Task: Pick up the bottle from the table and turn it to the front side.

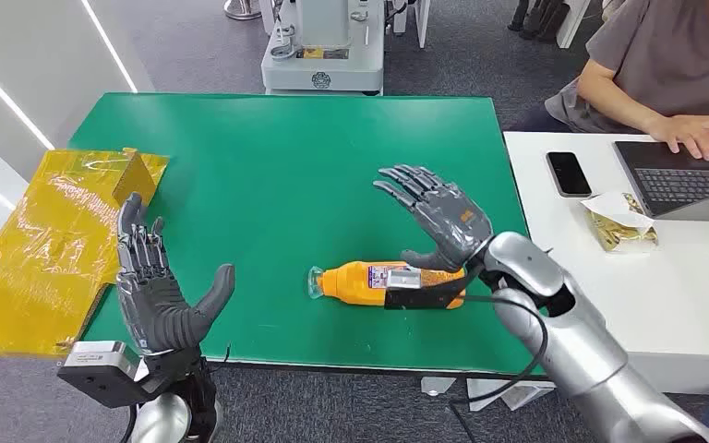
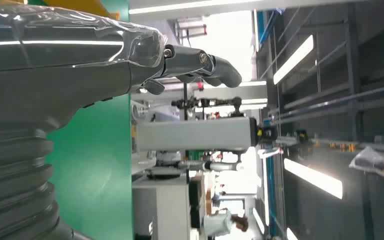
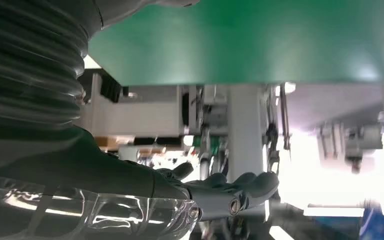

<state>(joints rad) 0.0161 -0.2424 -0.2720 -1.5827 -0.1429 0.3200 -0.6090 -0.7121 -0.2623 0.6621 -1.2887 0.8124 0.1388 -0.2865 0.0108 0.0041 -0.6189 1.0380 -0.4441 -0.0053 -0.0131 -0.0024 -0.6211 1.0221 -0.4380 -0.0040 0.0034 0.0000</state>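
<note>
**Mia:** Green table (image 1: 268, 166) fills the middle of the head view. Has the robot picked up the bottle yet?

**Ben:** No. At the bottom left, the left hand (image 1: 152, 291) is up with its fingers spread wide. It holds nothing.

**Mia:** And the other one?

**Ben:** The right hand (image 1: 438, 221) is a bit right of the middle. Its fingers are spread too, and its thumb hangs just over the bottle. I don't think it grips anything.

**Mia:** Where is the bottle?

**Ben:** The orange bottle (image 1: 383, 281) lies on its side, low in the middle, right by that hand. Its clear end points to the left. I think the picking up and the turning are both still to do.

**Mia:** Is anything inside it?

**Ben:** It looks orange all through, but I can't tell if it's full. Higher up on the left, a little box (image 1: 134, 175) sits on a yellow sheet (image 1: 42, 249). Far up on the right, a person (image 1: 665, 69) types at a laptop (image 1: 688, 175).
</note>
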